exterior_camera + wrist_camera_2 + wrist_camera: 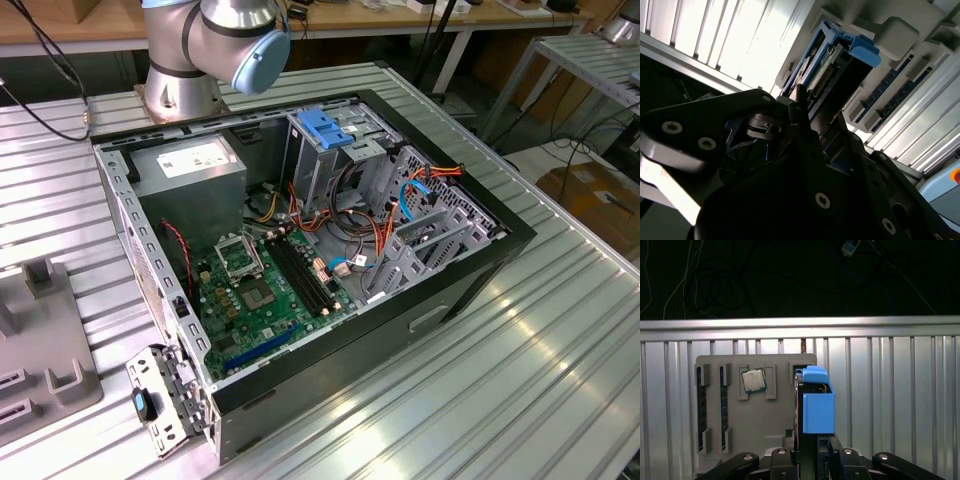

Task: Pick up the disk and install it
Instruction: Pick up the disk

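Blue-railed and silver-grey, the disk is standing on edge directly ahead of the gripper, with its near end reaching into the gripper. The gripper is clamping it. The disk's long axis is running straight away from the gripper. A grey fixture tray, carrying a processor chip, is flanking one face, while bare ribbed table is lying open beyond the other.
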Robot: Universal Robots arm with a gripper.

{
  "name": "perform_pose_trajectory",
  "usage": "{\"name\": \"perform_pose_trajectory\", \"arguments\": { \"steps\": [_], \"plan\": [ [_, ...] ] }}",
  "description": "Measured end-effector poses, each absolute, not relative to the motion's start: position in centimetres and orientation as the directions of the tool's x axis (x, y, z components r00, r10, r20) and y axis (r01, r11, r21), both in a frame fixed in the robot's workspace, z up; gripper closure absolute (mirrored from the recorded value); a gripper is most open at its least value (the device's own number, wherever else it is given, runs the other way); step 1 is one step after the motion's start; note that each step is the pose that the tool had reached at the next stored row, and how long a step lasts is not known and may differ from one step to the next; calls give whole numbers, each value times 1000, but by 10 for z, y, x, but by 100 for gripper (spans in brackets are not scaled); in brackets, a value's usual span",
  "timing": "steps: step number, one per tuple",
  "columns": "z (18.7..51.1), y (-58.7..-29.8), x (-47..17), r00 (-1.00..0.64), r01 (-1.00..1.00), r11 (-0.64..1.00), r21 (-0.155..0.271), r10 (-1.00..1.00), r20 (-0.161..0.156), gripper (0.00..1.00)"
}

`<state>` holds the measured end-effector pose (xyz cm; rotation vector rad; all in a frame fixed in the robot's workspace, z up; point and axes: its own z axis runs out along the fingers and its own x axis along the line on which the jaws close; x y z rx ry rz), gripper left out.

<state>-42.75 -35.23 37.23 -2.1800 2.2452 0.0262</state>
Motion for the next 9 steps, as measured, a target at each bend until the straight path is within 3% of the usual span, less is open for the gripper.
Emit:
{"name": "perform_pose_trajectory", "arguments": {
  "steps": [9],
  "plan": [
    [399, -352, -428, -29, -1000, 29, 3, -999, -20, 65]
  ]
}}
